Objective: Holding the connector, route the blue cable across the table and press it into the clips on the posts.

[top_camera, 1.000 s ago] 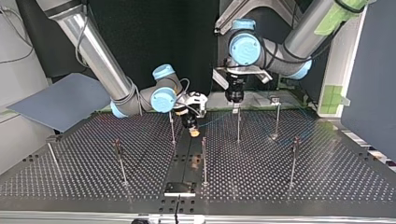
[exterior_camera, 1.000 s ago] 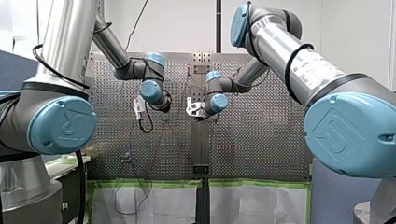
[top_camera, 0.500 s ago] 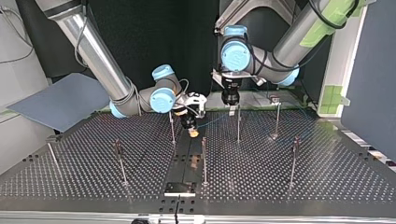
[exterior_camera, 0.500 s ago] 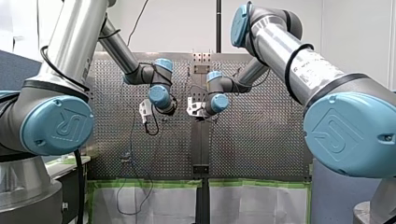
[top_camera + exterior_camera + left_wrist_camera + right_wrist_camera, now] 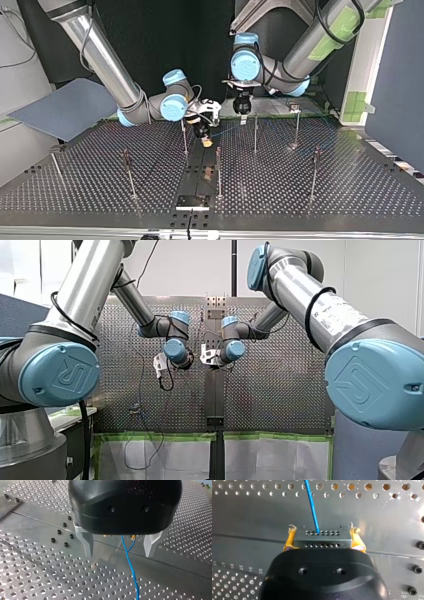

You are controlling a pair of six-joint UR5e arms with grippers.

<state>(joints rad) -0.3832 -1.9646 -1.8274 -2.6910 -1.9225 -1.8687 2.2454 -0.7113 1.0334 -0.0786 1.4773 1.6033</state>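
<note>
Right end effector (image 5: 322,531) clamped on connector (image 5: 322,542); cable (image 5: 312,502) exits it. Left end effector (image 5: 119,553) apart, cable passing between its fingers (image 5: 88,542), untouched.

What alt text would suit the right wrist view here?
My right gripper, with yellow pads, is clamped on a grey connector that has two rows of small holes. A blue cable runs from the connector's face ahead over the perforated metal table.
</note>
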